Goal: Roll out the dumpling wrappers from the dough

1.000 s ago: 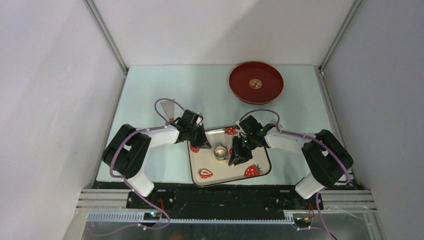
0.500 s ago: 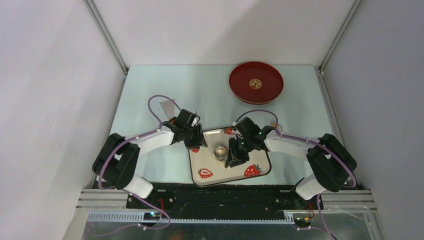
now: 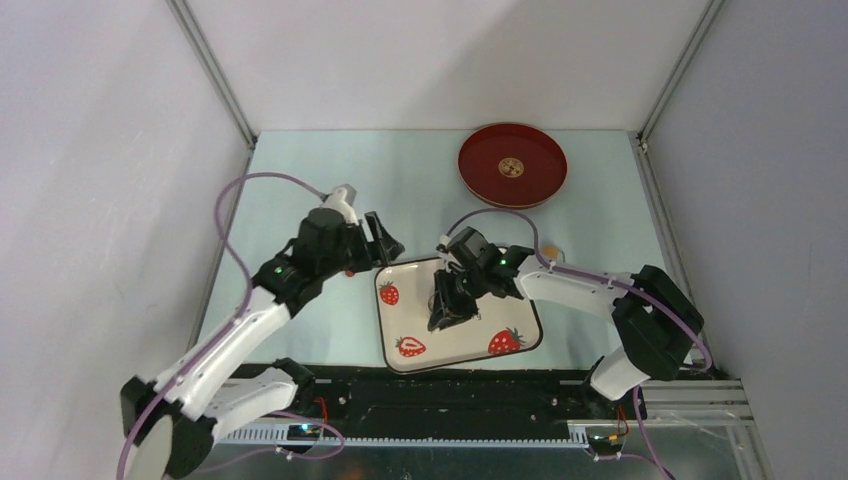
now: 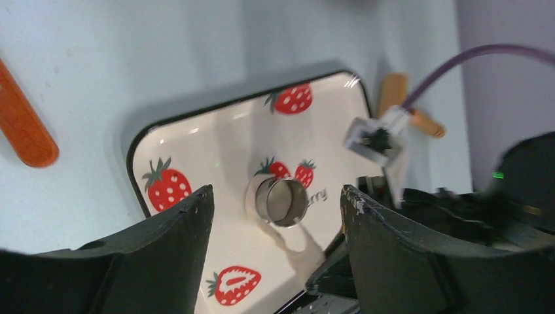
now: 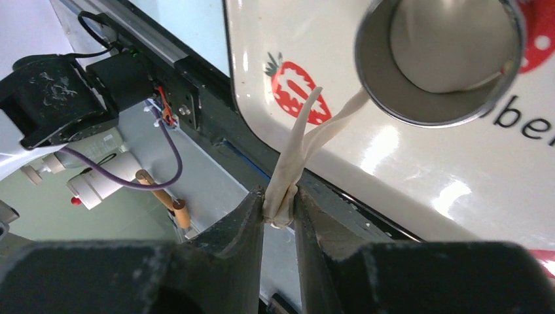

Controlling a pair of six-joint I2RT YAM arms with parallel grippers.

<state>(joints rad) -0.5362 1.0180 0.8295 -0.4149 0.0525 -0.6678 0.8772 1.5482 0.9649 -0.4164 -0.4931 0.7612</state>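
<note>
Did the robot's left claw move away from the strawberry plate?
Yes. The left gripper was over the far-left corner of the strawberry plate. It has now pulled back up and left, just beyond that corner, with its jaws open.

I saw my black left gripper [image 4: 275, 196] hanging with its jaws spread wide, its white-and-black arm [image 3: 250, 320] stretched forward and raised. My black right gripper [image 5: 280, 203] pointed down, clamped tight on a thin cream-white dough strip [image 5: 298, 147].

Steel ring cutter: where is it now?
Left wrist view: the small steel ring cutter stands centrally on the strawberry-patterned plate, beside the paired strawberries. A cream-white dough strip runs from its rim to the shut right gripper.
</note>
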